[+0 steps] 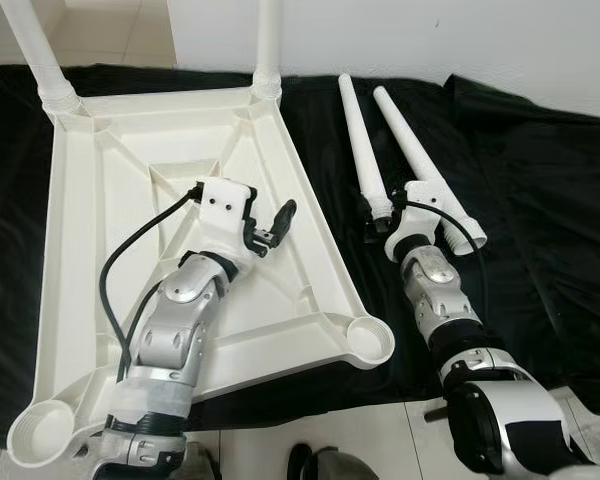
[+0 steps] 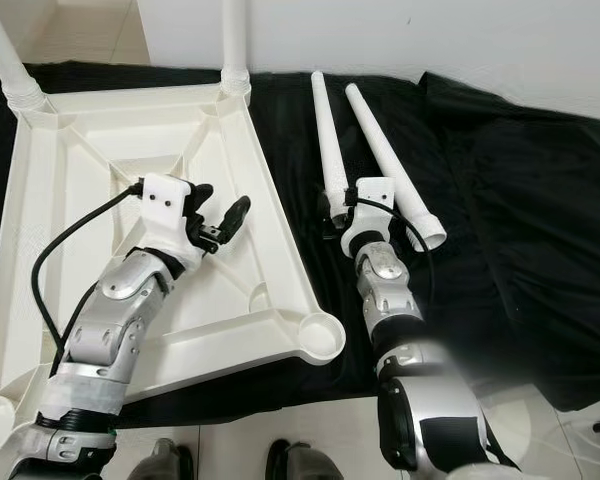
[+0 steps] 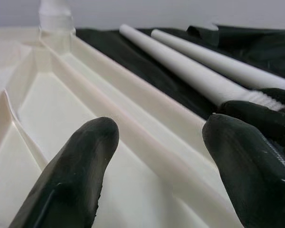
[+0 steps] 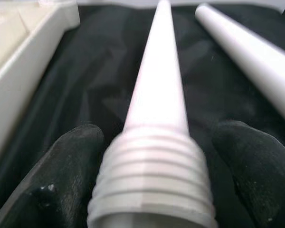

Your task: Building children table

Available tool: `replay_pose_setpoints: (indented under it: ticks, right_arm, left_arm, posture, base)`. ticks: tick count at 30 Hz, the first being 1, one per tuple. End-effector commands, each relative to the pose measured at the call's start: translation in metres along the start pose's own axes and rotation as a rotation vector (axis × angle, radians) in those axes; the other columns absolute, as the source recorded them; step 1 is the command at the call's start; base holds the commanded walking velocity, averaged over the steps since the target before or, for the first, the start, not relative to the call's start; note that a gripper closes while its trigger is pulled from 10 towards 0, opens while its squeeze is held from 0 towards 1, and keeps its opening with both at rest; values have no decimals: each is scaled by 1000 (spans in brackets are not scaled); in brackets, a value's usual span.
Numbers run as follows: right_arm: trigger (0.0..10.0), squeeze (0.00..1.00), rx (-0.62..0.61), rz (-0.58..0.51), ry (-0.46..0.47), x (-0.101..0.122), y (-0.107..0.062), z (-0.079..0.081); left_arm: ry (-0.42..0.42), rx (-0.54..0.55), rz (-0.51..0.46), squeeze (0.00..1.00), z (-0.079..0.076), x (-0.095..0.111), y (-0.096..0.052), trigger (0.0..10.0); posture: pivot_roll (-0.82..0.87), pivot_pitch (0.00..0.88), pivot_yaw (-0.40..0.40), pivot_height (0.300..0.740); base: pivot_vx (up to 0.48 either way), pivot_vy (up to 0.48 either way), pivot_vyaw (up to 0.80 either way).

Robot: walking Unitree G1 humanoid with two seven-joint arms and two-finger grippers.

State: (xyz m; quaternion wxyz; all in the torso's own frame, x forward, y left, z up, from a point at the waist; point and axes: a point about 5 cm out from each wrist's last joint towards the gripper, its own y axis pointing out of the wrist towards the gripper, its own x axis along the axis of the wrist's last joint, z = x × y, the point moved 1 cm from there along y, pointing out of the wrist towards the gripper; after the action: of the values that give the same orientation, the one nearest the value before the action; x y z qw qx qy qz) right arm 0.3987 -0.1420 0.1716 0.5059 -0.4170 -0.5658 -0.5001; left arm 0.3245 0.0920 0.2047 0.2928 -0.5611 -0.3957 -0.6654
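Black cloth [image 1: 540,200] under white upturned tabletop [image 1: 100,170], tapered threaded legs [image 1: 365,150].

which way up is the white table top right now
Upside down: the table top lies on the black cloth with ribbed underside and leg sockets facing up.

The two standing legs [image 1: 28,45] on the upside-down table top [image 1: 110,160] run off the picture's top edge. The right gripper [image 1: 382,222] is at the near leg's [image 1: 363,140] threaded end.
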Motion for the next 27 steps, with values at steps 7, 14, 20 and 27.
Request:
replay_pose_setpoints:
  ticks: [7, 14, 20, 27]
  right_arm:
    - [10000, 0, 22, 41, -4, -6, 2, 3]
    - [10000, 0, 37, 43, -6, -5, 4, 5]
    - [0, 0, 68, 27, -1, -2, 8, 14]
    - [0, 0, 64, 31, 14, -6, 6, 17]
  left_arm:
    - [-5, 99, 27, 0, 3, -2, -4, 10000]
    - [-3, 102, 31, 0, 2, -2, -5, 10000]
    - [8, 128, 28, 0, 8, 2, -7, 10000]
    - [18, 138, 38, 0, 9, 1, -8, 10000]
  posture:
    - [62, 296, -112, 740]
    - [71, 298, -114, 740]
    - [90, 287, -125, 740]
    - [83, 277, -128, 740]
  base:
    - [0, 0, 0]
    - [0, 0, 0]
    - [0, 0, 0]
    - [0, 0, 0]
